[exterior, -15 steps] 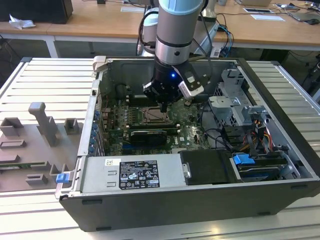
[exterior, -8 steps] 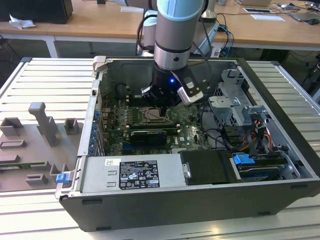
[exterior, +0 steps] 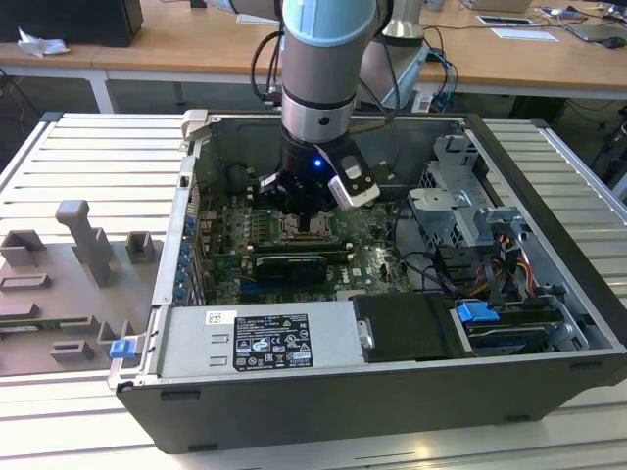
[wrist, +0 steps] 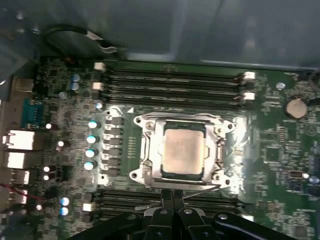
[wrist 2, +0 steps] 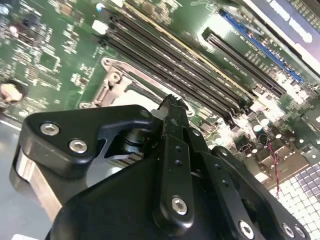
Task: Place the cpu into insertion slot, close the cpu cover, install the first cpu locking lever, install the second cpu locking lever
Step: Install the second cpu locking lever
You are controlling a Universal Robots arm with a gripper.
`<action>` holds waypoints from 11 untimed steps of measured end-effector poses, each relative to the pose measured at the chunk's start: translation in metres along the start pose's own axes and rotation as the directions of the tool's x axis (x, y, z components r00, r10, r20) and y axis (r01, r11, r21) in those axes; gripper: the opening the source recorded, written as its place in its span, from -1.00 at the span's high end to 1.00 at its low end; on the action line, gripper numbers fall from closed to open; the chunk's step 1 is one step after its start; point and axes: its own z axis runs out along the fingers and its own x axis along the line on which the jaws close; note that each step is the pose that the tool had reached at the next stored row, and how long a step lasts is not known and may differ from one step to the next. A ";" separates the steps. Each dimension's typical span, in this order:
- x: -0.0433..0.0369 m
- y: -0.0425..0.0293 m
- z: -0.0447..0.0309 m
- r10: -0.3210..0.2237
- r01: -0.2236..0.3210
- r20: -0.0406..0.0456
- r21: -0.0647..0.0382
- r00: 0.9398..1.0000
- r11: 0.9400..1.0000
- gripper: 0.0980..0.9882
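Note:
The cpu [wrist: 182, 150], a pale silver-beige square, lies flat in the insertion slot [exterior: 306, 231] in the middle of the green motherboard [wrist: 265, 165]. The cpu cover [wrist: 148, 150], a silvery frame, lies down around the chip's edges. A thin locking lever rod [wrist: 202, 189] runs along the socket's side nearest my fingertips. My gripper [wrist: 172, 197] is shut with its fingertips pressed together just beside that side of the socket, low over the board. In the second wrist view the gripper [wrist 2: 172, 104] tip hangs over the socket's metal frame [wrist 2: 112, 82]. In the exterior view the gripper [exterior: 302, 211] reaches down inside the case.
Long black memory slots [wrist: 175, 82] flank the socket on two sides. The white-labelled power supply box [exterior: 260, 338] lies along the case's near wall. A drive cage with cables [exterior: 470, 225] stands at the exterior view's right. A grey fixture [exterior: 83, 250] lies outside the case.

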 end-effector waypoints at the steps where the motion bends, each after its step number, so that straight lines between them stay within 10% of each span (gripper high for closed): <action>1: 0.0015 -0.0002 0.0025 0.000 0.000 0.000 0.000 1.000 1.000 0.97; 7: 0.0052 -0.0013 0.0146 0.000 0.000 0.000 -0.003 1.000 1.000 0.97; 11: 0.0120 -0.0066 0.0148 -0.001 0.001 0.002 -0.039 1.000 0.999 0.97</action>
